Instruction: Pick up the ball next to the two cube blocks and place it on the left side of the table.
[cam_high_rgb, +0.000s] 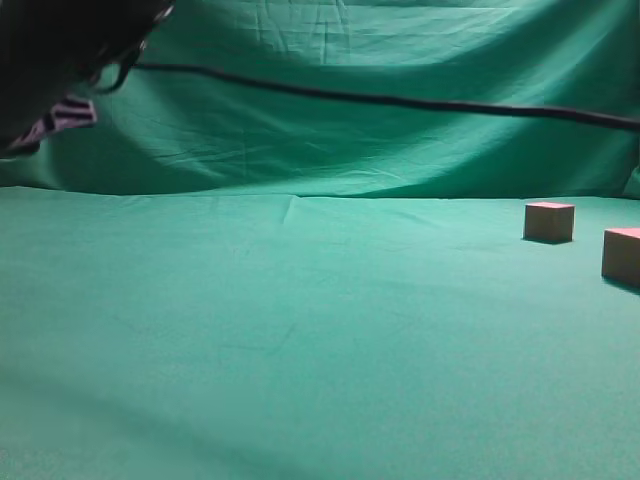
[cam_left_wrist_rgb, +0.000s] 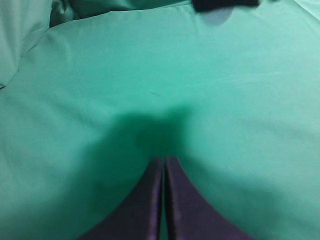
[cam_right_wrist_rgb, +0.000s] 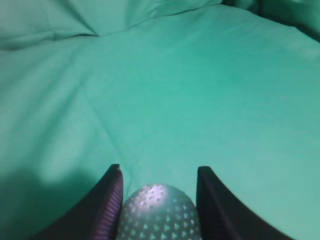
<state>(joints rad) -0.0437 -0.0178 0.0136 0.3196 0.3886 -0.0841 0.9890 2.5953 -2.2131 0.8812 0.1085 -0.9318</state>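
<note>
The white dimpled ball (cam_right_wrist_rgb: 159, 212) sits between the two dark fingers of my right gripper (cam_right_wrist_rgb: 159, 169), which close on its sides and hold it above the green cloth of the table (cam_right_wrist_rgb: 200, 90). The ball and the right gripper do not show in the exterior view. The two reddish-brown cube blocks stand on the table at the far right, one (cam_high_rgb: 549, 221) further back and one (cam_high_rgb: 622, 255) at the frame edge. My left gripper (cam_left_wrist_rgb: 164, 160) is shut and empty, hovering over bare cloth with its shadow beneath.
A dark arm part (cam_high_rgb: 60, 60) fills the exterior view's top left corner. A black cable (cam_high_rgb: 400, 101) runs across the green backdrop. A blurred dark shape (cam_left_wrist_rgb: 225, 4) sits at the top edge of the left wrist view.
</note>
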